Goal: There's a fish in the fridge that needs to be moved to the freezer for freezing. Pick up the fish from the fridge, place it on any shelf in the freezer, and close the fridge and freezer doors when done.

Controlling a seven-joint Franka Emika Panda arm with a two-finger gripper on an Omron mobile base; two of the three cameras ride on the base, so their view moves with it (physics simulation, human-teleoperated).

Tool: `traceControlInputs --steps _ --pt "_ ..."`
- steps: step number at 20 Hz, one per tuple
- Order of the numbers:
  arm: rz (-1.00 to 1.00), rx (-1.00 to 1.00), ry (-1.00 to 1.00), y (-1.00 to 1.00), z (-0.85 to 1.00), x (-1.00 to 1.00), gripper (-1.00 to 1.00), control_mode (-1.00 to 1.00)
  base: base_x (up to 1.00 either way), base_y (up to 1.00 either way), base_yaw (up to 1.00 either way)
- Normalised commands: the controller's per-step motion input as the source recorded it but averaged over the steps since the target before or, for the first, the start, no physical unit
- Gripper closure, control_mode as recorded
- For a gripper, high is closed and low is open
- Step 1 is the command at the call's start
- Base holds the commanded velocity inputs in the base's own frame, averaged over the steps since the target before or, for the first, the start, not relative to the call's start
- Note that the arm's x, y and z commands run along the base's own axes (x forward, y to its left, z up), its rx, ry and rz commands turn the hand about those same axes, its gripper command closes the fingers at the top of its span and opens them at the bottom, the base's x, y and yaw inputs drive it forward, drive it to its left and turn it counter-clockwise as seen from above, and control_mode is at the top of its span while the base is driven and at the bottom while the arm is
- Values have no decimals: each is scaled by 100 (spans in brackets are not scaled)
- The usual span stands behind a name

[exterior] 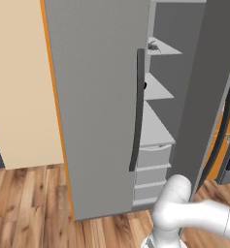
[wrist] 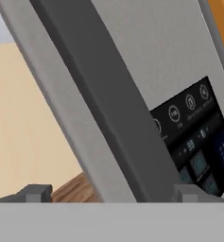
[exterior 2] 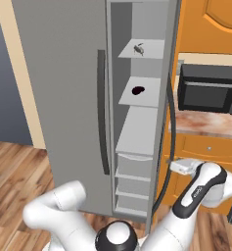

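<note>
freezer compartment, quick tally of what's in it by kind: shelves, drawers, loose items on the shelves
Going by the right base view of the freezer:
solid grey shelves: 3 (top shelf)
grey drawers: 3 (top drawer)
loose items: 2, the fish on the top shelf and a dark round item on the second shelf
total: 8

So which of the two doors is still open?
The freezer door, the right-hand one, with the small black panel on its front. It stands swung out, leaving the freezer shelves exposed; the wide fridge door lies flat and closed.
</note>
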Motion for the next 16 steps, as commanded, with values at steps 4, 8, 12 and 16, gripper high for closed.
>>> traceControlInputs --steps 4,8,12,16 --pt "0 0 9 -9 -3 19 -100 -100 0 0 0" --pt "0 0 3 0 -8 18 -100 -100 0 0 0" --pt "0 0 0 13 -20 20 -100 -100 0 0 0" --pt "0 0 0 38 -28 23 -100 -100 0 0 0"
